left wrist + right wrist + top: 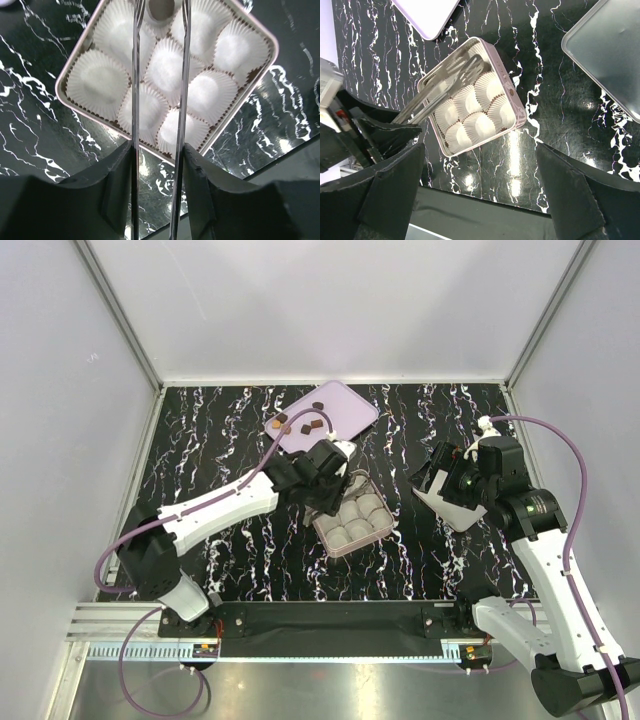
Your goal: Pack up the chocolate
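Top external view shows the chocolate [305, 427]: several small brown pieces lying on a lavender lid [345, 405] at the far side of the dark marbled surface [220, 430], just beyond the tin [335, 543] of white paper cups [352, 528]. Left wrist view looks closer. The tongs in the left gripper [134, 75], thin blades standing apart, reach over the cups with a brownish piece [160, 7] between their tips; whether they grip it I cannot tell. Right wrist view shows the right fingers [390, 200] spread wide, holding nothing, and a pale tray [605, 55] near the tin.
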Motion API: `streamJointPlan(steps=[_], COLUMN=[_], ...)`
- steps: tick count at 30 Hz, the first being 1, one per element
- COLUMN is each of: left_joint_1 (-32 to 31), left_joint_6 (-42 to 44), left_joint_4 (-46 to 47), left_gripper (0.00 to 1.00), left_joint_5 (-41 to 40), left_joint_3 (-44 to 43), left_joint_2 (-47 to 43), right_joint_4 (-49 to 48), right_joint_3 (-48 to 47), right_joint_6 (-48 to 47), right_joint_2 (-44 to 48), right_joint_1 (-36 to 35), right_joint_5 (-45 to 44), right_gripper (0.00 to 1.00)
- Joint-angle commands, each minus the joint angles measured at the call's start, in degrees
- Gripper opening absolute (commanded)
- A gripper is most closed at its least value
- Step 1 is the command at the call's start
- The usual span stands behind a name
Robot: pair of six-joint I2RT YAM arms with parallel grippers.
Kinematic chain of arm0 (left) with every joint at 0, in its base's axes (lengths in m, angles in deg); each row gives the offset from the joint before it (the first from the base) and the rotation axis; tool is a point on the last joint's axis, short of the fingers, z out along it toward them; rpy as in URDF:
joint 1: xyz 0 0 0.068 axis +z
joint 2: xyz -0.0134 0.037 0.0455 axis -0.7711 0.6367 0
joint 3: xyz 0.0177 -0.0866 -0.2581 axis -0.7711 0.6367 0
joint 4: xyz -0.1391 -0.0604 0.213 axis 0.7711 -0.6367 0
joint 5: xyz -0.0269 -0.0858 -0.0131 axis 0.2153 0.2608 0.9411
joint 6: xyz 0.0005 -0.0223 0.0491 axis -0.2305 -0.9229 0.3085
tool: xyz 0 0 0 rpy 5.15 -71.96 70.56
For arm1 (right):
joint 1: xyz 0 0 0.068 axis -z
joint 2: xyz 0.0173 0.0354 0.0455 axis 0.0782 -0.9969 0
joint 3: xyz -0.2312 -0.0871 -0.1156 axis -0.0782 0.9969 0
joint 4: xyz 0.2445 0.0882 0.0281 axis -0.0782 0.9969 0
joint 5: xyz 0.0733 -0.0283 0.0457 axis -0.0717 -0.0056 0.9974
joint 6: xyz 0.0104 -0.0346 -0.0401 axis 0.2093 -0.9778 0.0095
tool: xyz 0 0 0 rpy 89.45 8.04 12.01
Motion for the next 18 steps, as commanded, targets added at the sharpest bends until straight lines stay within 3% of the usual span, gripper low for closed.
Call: streamJointPlan(steps=[1, 6, 10, 18], left_joint_1=[-0.3, -0.3, 0.3, 13.9], left_joint_6=[-0.2, -0.1, 0.2, 0.4], left_joint_4=[1.4, -0.4, -3.3, -3.7], left_gripper=[0.46, 0.47, 0.47, 0.47], left_joint_5=[-1.4, -2.8, -9.6, -8.9], left_joint_3=[-3.9, -7.3, -10.0, -10.4], left_joint_2=[-1.3, -2.5, -2.3, 0.4], right_joint_4=[-1.4, -1.5, -2.1, -4.0], right_joint_3=[-2.4, -2.3, -1.9, -0.5], right_joint_6=[-0.7, -1.0, -1.0, -1.0], right_joint_2=[0.5, 0.1, -0.2, -0.5], right_joint_1=[0.0, 0.0, 0.0, 0.0], right_joint_5=[-1.6, -1.6, -1.5, -0.2], right_gripper=[1.0, 1.0, 1.0, 1.0])
